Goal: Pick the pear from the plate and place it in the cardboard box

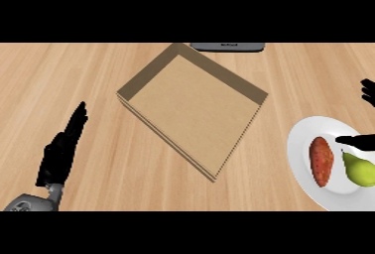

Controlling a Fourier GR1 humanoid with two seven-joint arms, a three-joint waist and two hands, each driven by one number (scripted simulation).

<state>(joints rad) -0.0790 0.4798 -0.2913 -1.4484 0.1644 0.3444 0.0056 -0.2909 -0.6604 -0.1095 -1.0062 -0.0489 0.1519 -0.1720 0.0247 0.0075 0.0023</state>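
A yellow-green pear [359, 169] lies on a white plate [304, 141] at the right edge of the counter. My right hand [354, 141] comes in from the right edge; one black part of it hangs just above the pear's top, and its fingers [368, 92] show farther back, spread and holding nothing. An open cardboard box [194, 106] sits turned like a diamond in the middle of the counter, with nothing inside. My left hand [60, 151] rests at the lower left with straight fingers, far from the box and plate.
A reddish-brown sweet potato [321, 161] lies on the plate just left of the pear. A dark grey flat object [227, 46] sits at the far edge behind the box. Bare wooden counter lies between the box and the plate.
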